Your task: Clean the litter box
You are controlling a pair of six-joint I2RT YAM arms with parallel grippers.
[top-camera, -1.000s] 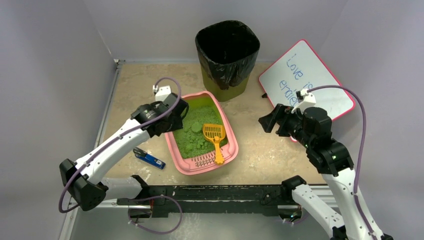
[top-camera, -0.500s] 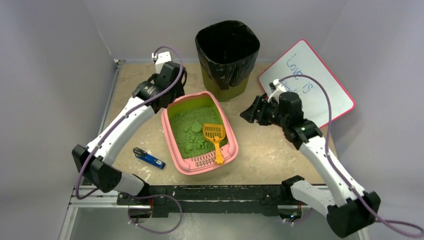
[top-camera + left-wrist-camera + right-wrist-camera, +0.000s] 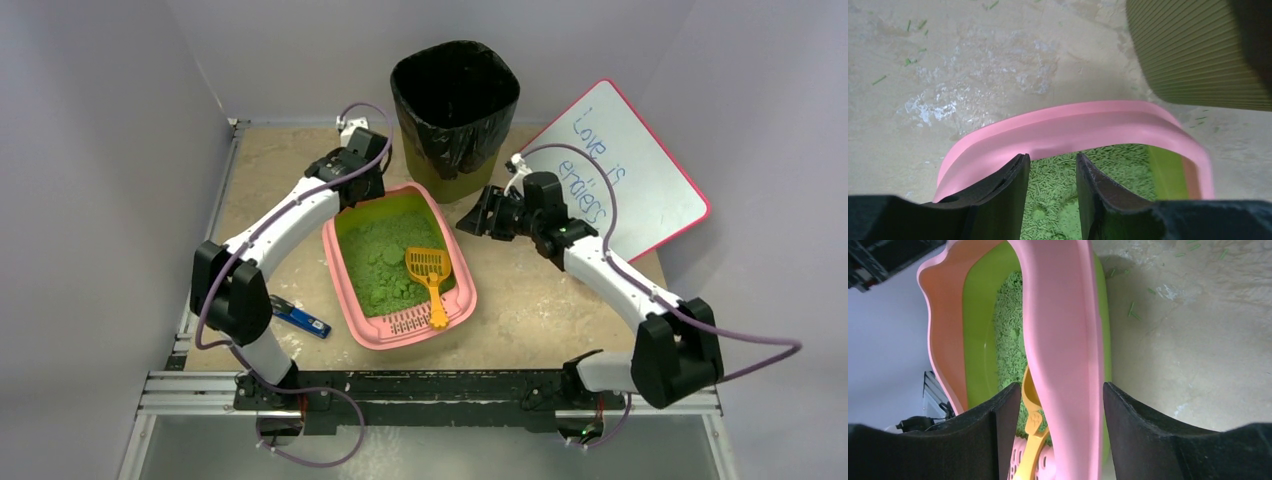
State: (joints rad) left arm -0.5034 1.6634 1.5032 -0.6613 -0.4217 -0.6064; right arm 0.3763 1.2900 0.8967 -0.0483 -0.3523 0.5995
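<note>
Litter box position: the litter box (image 3: 398, 326) is set at the middle of the table (image 3: 540, 300), between the two arms. Green litter (image 3: 385, 262) is heaped inside it and an orange scoop (image 3: 428, 265) is laid in its right half.

Long axis: the box is run roughly from 12 to 6 o'clock, with the near, grated end swung slightly toward 5. The scoop handle is pointed toward 6 and rested on the grate.

Left gripper: the left gripper (image 3: 1052, 159) is held over the litter just inside the far rim, at 11 o'clock from the box's middle. A narrow gap is shown between its fingers, and nothing is clasped in it.

Right gripper: the right gripper (image 3: 1062, 387) is placed at 2 o'clock from the box's middle, near the right rim. Its fingers are spread and released, and nothing is grasped. In the wrist view the right rim is lined up lengthwise with the gap, but no contact is shown.

Deciding relation: from the right fingers the scoop is found toward 7 o'clock, across the right rim. The scoop is judged nearer to the right arm than to the left.

Bin: the tall bin (image 3: 455, 100) is stood just beyond the far end, at about 1 o'clock from the box.
</note>
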